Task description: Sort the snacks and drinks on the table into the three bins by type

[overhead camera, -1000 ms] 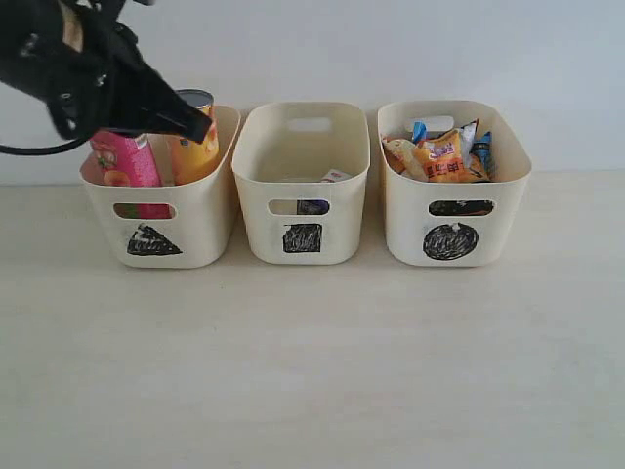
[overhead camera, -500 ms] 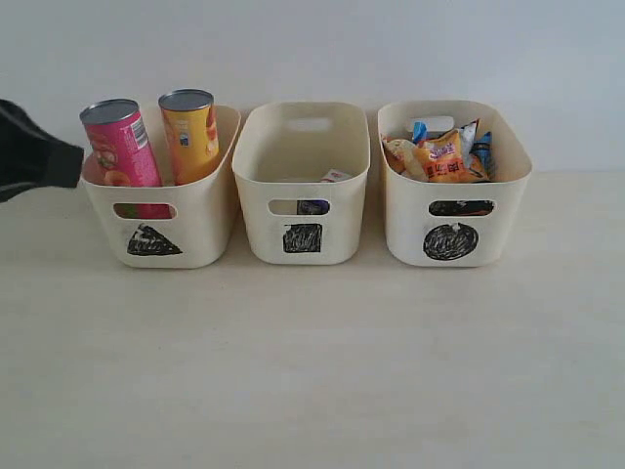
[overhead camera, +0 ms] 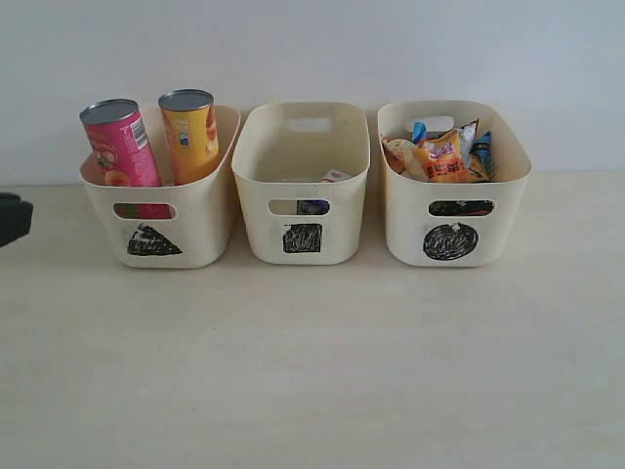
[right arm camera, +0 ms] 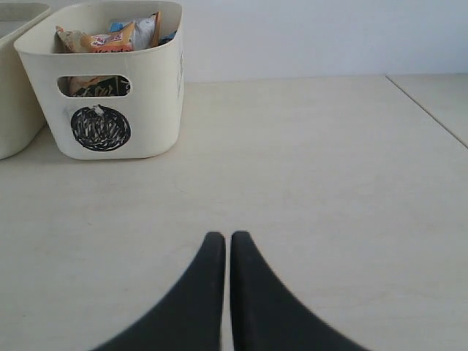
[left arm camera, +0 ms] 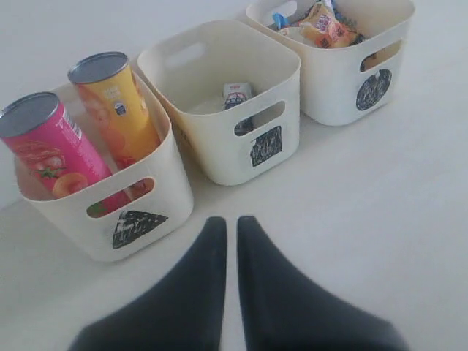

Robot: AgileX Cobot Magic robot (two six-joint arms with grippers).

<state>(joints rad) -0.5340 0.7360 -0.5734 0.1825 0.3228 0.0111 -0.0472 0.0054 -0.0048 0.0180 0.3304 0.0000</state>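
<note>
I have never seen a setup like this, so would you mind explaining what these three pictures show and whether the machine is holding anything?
This is a two-armed robot working at a table. One picture comes from a camera off the arms, facing three cream bins. The other two come from cameras on the wrists, so the dark pointed shapes in them are the left fingers and the right fingers. Both pairs are shut and hold nothing. The triangle bin holds a pink tube and a yellow-orange tube. The square bin holds a small white-and-blue carton. The circle bin holds crinkly snack bags.
</note>
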